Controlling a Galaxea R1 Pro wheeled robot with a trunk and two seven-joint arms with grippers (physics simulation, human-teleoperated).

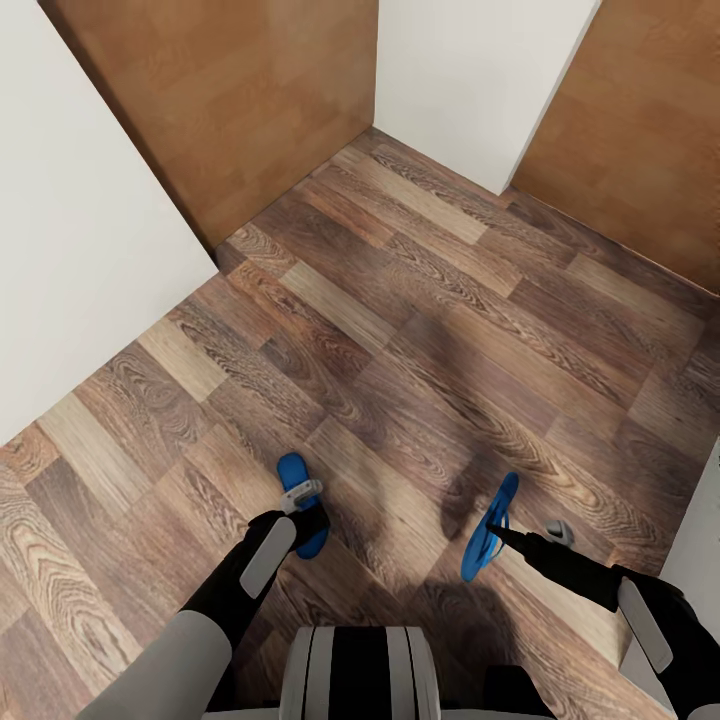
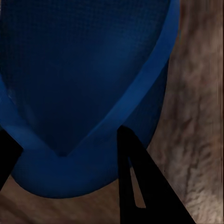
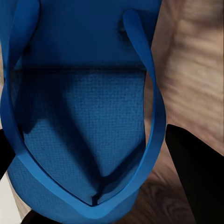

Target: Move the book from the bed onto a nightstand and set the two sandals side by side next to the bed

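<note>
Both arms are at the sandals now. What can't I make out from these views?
- Left sandal, head view: the left gripper covers its near half, so the grip is unclear.
- Right sandal, head view: seen edge-on; contact with the right gripper is unclear.
- Both wrist views: fingers partly cut off by the edges.

Two blue sandals — one (image 1: 299, 497) at about seven o'clock in the head view, one (image 1: 489, 527) at about five o'clock. Two grippers, the left gripper (image 1: 303, 497) and the right gripper (image 1: 497, 530) — one at each sandal. Two brown doors, at eleven (image 1: 230, 90) and two o'clock (image 1: 640, 130).
</note>
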